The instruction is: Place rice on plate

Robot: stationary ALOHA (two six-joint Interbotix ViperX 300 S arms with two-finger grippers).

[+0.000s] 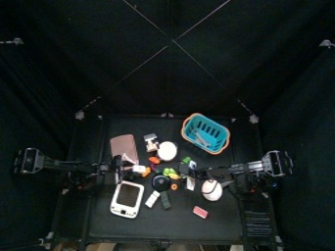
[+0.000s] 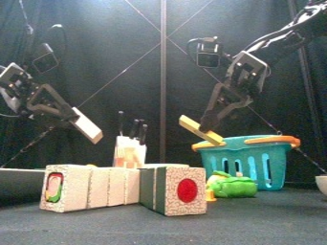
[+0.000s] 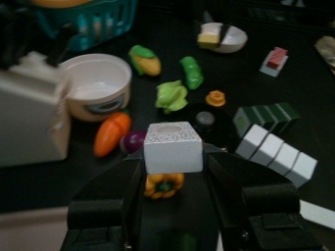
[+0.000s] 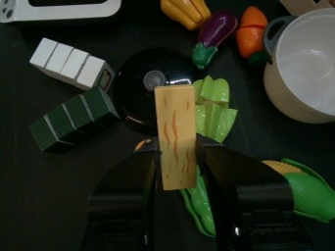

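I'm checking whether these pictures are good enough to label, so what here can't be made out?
- Top view: the toys around the teal basket are too small to name.
- Front view: the block row hides the table behind it; a white bowl is cut by the picture's edge.
- Left wrist view: the white block in the left end effector covers what lies under it.
- Right wrist view: the tan block in the right end effector hides part of the green vegetable.

teal basket (image 1: pixel 206 129): far right of table | white bowl (image 1: pixel 167 150): beside it | arms: both sides, low
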